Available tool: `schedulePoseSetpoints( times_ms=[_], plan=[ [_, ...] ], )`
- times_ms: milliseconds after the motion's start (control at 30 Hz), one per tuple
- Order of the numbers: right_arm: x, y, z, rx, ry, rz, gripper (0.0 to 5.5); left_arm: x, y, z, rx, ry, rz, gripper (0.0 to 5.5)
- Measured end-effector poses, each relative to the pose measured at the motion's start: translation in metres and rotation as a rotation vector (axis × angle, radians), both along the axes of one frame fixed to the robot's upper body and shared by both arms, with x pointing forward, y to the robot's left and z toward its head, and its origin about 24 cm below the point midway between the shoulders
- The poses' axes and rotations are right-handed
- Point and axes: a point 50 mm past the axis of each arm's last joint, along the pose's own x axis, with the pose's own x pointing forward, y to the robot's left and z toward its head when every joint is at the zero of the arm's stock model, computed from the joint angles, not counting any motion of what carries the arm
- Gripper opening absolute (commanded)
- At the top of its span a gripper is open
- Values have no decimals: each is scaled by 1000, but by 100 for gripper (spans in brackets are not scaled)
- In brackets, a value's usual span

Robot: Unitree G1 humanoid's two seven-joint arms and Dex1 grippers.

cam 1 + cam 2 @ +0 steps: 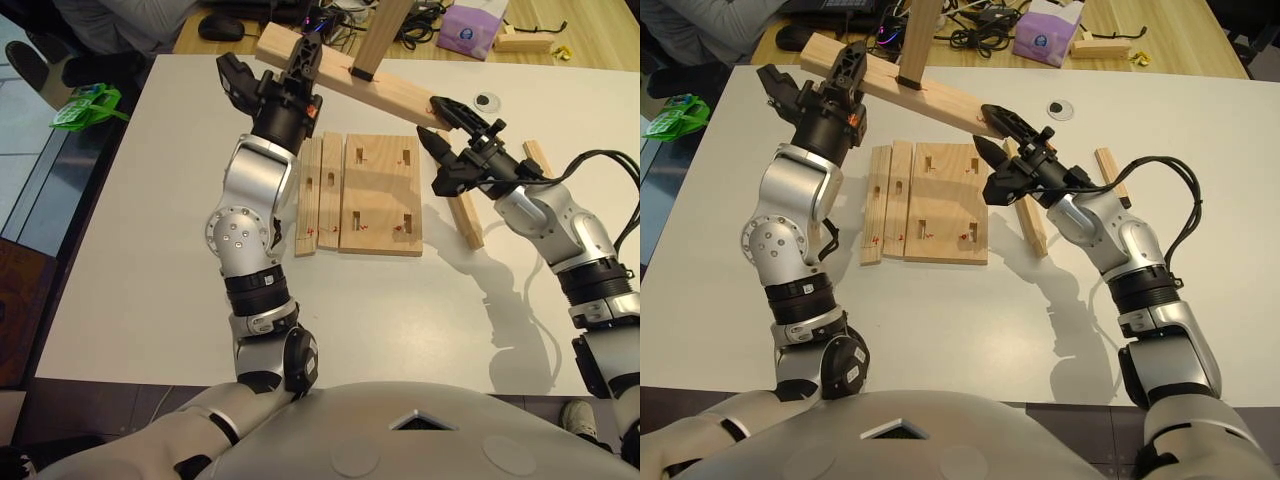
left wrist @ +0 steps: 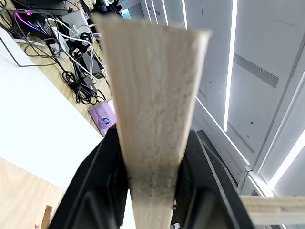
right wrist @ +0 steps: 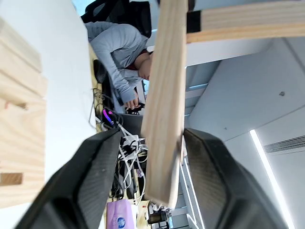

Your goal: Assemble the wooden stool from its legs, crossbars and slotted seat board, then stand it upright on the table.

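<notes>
**Long bar aloft: left end gripped, right fingers spread at the other**

My left gripper [image 1: 300, 62] is clamped tight on the left end of the long bar [image 1: 395, 97]. It holds the bar raised over the back of the table [image 1: 150, 250], slanting down toward my right. A short upright piece [image 1: 378, 35] stands out of the bar partway along.

On the table below lie two narrow slats [image 1: 308, 195] side by side. Just right of them the slotted seat board [image 1: 380, 195] lies flat, four slots showing.

My right gripper [image 1: 430, 121] sits at the bar's right end, above the board's far right corner. Its fingers [image 3: 90, 181] are spread apart with the bar between them.

Under that arm a loose bar [image 1: 467, 215] lies just beside the board. Another short piece [image 1: 537, 155] lies farther right.
</notes>
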Motion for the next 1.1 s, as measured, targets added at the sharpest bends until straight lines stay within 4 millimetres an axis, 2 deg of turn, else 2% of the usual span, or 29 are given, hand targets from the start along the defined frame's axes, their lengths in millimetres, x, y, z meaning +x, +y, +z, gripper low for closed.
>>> schedulePoseSetpoints(
  times_ms=[133, 233, 300, 367, 433, 600, 733, 933, 1100],
  plan=[
    [-2, -6, -8, -12, 46, -28, 369, 1, 5, 0, 52, -1, 39, 104],
    [-4, -21, -12, -57, 90, -64, 423, 1, 18, 3, 148, -23, 108, 104],
    [-10, -33, -22, -82, 149, -89, 462, 0, 26, 7, 209, -47, 145, 104],
    [-18, -44, -31, -104, 205, -110, 502, -4, 35, 15, 291, -95, 177, 104],
    [-20, -50, -33, -96, 227, -128, 538, -12, 39, 20, 392, -124, 158, 104],
    [-27, -55, -34, -65, 237, -162, 540, -38, 30, 11, 678, -108, -15, 104],
    [-30, -55, -35, -30, 238, -182, 540, -45, 26, 4, 828, -75, -79, 104],
    [-22, -57, -26, -3, 195, -214, 540, -55, 22, -5, 879, -57, -57, 104],
    [-30, -55, -34, 20, 220, -219, 540, -53, 26, -1, 933, -69, -24, 104]
  ],
)
